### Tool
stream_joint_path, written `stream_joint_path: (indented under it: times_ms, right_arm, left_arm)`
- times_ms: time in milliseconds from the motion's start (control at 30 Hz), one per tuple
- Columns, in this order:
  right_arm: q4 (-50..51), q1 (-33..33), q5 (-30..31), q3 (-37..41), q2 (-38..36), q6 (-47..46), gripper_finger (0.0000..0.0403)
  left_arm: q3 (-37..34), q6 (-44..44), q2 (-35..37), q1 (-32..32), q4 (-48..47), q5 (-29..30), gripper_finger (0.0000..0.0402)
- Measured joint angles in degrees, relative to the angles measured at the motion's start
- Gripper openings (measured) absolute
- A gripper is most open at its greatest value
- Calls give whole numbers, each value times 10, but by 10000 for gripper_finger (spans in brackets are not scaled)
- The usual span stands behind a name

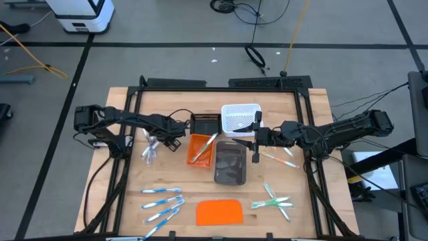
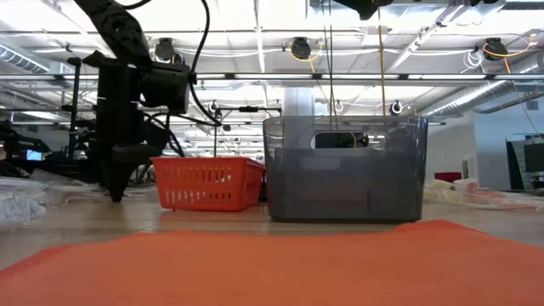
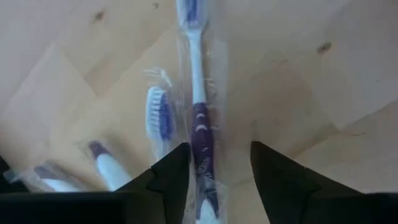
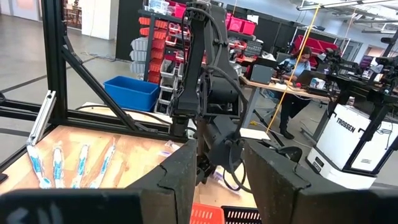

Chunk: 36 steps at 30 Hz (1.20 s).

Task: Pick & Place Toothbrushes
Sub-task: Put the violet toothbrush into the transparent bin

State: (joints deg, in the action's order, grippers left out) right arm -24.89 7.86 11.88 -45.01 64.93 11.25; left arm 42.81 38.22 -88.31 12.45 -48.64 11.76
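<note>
Now the left tool [image 3: 214, 171] is pointing down beside the orange tray [image 1: 200, 148], fingers spread astride a purple toothbrush [image 3: 200, 118] on the table [image 1: 120, 181]. Right tool [image 4: 217, 168] is hovering spread near that tray.

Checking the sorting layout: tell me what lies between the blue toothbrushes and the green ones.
The flat orange slab lies between the blue toothbrushes and the green toothbrushes, apart from both groups. The high view shows it.

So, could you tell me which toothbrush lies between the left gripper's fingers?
The purple-handled wrapped toothbrush: it runs straight between the open left gripper, while the others lie off to one side.
</note>
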Motion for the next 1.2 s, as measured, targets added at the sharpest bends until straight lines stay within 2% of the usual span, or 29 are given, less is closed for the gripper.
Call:
stream_joint_path:
  times_ms: [267,533,867,1000,1200]
  right_arm:
    - [-1,0,0,0,0,0,126]
    - [-1,0,0,0,0,0,126]
    - [0,0,0,0,0,0,126]
    - [1,0,0,0,0,0,126]
    - [13,0,0,0,0,-4,126]
  left_arm:
    - [-7,10,0,0,33,-2,122]
    - [-8,5,-1,0,49,-11,14]
    - [29,-11,-4,-3,39,-7,7]
    - [57,-18,-4,-3,-7,-3,15]
    - [108,-18,3,-3,-84,45,10]
